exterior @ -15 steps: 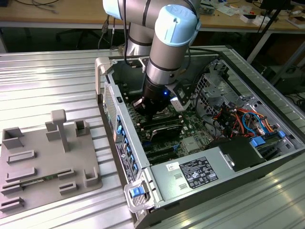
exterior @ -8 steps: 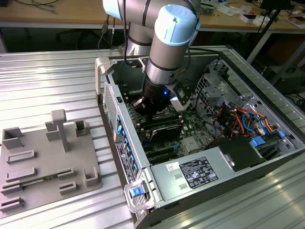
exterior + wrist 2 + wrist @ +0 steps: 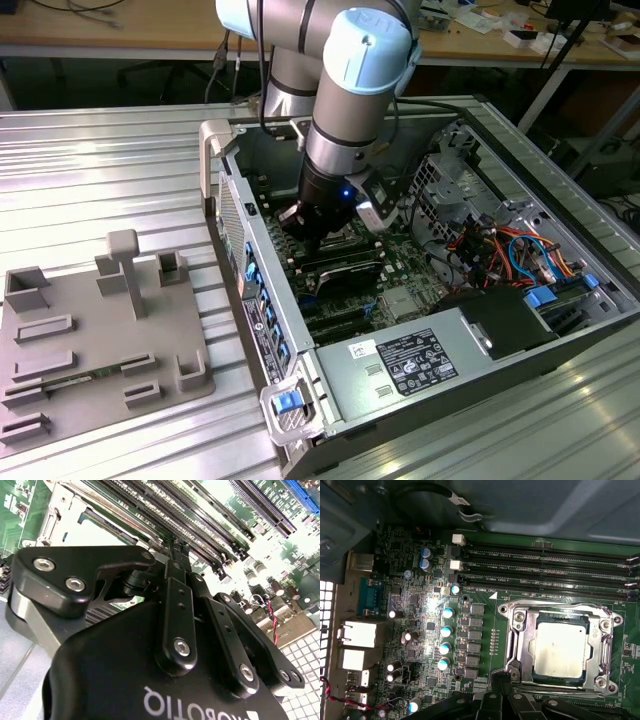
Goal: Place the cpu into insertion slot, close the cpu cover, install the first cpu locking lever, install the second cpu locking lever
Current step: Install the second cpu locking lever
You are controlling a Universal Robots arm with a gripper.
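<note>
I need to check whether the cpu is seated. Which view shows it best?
The first wrist view: the cpu lies flat in the socket, its metal top unobstructed, with the cpu cover framing it. In the second wrist view the gripper blocks most of the socket. In the exterior view the arm stands over that area.

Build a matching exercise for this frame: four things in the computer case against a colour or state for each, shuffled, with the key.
Things
1. cpu
2. cpu cover
3. memory slots
4. capacitors

Descriptions
A. long dark strips lying side by side
B. silvery frame lying closed around the chip
C. pale metal square seated in the socket
D. small upright cans with light blue tops

Pairs: 1-C, 2-B, 3-A, 4-D

The gripper hangs over the board, its fingers drawn together with nothing between them.
</note>
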